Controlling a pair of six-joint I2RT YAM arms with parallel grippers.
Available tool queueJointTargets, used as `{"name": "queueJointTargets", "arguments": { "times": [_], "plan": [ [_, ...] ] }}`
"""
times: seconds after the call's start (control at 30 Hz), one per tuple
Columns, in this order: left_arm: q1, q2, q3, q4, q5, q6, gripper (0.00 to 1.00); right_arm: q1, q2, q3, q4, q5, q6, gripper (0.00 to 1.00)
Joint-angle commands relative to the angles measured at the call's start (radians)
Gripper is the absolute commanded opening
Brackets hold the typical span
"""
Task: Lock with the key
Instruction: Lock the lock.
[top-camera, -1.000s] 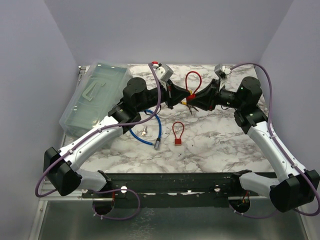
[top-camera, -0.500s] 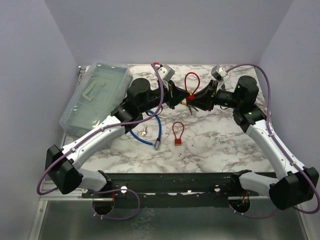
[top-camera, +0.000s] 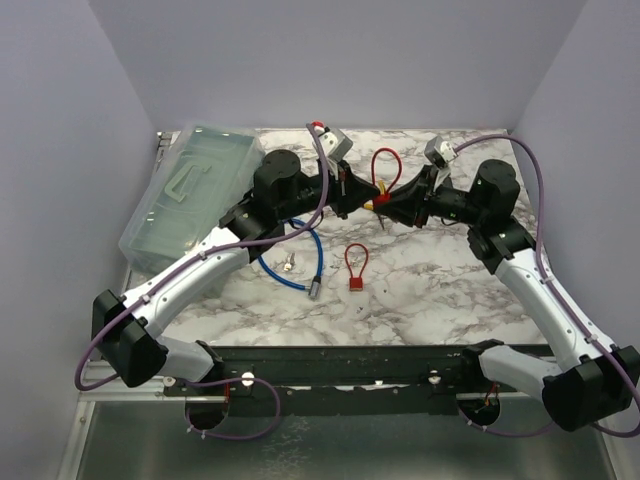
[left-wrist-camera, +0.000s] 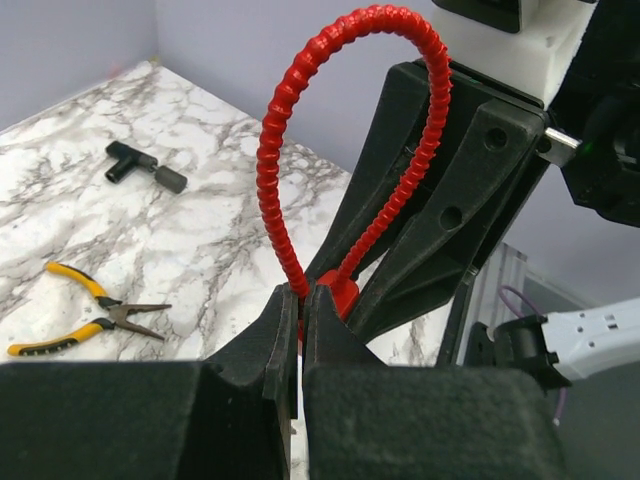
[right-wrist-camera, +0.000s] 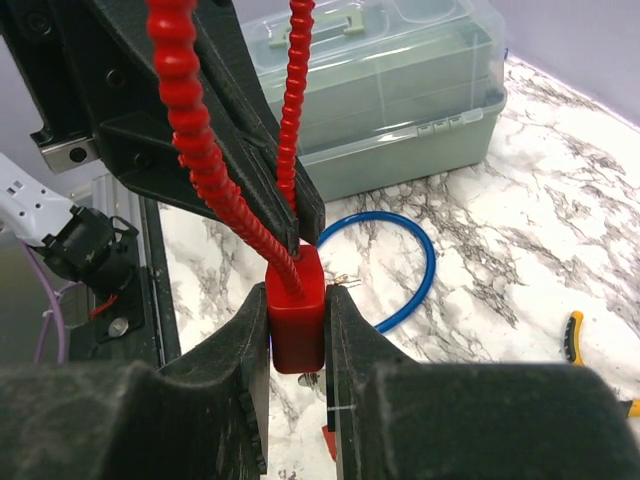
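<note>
A red cable lock (top-camera: 387, 165) is held in the air between both grippers at the back middle of the table. My right gripper (right-wrist-camera: 297, 320) is shut on its red body (right-wrist-camera: 295, 310), its loop rising upward. A small metal piece, perhaps the key, shows just under the body (right-wrist-camera: 312, 378). My left gripper (left-wrist-camera: 300, 300) is shut on the red cable (left-wrist-camera: 300, 90) right where it enters the body. In the top view the left gripper (top-camera: 355, 195) and right gripper (top-camera: 385, 205) meet tip to tip.
A blue cable lock (top-camera: 300, 255) with loose keys (top-camera: 288, 263) lies at centre left. A small red lock (top-camera: 355, 268) lies in the middle. A clear toolbox (top-camera: 190, 190) stands at the back left. Yellow pliers (left-wrist-camera: 85, 310) and a black T-handle (left-wrist-camera: 140, 168) lie behind.
Both wrists have shifted slightly while still holding the red lock. The right arm's elbow has moved slightly down and to the right. The lock stays in about the same place.
</note>
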Motion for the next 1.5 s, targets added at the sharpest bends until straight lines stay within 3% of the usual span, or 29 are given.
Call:
{"name": "queueJointTargets", "arguments": {
  "times": [0.0,0.1,0.33,0.47,0.77,1.2,1.3,1.43,1.47],
  "plan": [
    [0.017,-0.012,0.007,-0.139,0.250,-0.005,0.05,-0.001,-0.032,-0.001,0.138,0.041,0.014,0.00],
    [0.047,-0.015,0.027,-0.134,0.292,-0.004,0.20,-0.001,-0.035,-0.004,0.130,0.035,0.016,0.00],
    [0.198,0.032,0.160,-0.108,0.393,-0.092,0.43,-0.002,-0.040,-0.032,0.109,0.005,0.032,0.00],
    [0.216,0.032,0.180,-0.079,0.439,-0.106,0.58,-0.002,-0.041,-0.042,0.122,-0.011,0.049,0.00],
    [0.216,0.075,0.121,0.014,0.429,-0.299,0.63,-0.003,-0.042,-0.043,0.198,-0.078,0.112,0.00],
    [0.182,0.106,0.087,0.157,0.492,-0.398,0.45,-0.003,-0.019,-0.044,0.224,-0.107,0.171,0.00],
    [0.171,0.107,0.071,0.156,0.486,-0.398,0.30,-0.001,-0.018,-0.041,0.241,-0.101,0.189,0.00],
    [0.159,0.108,0.049,0.155,0.474,-0.392,0.01,-0.001,-0.010,-0.023,0.252,-0.074,0.224,0.00],
    [0.153,0.106,0.044,0.147,0.466,-0.378,0.00,-0.001,-0.007,-0.019,0.255,-0.067,0.233,0.00]
  ]
}}
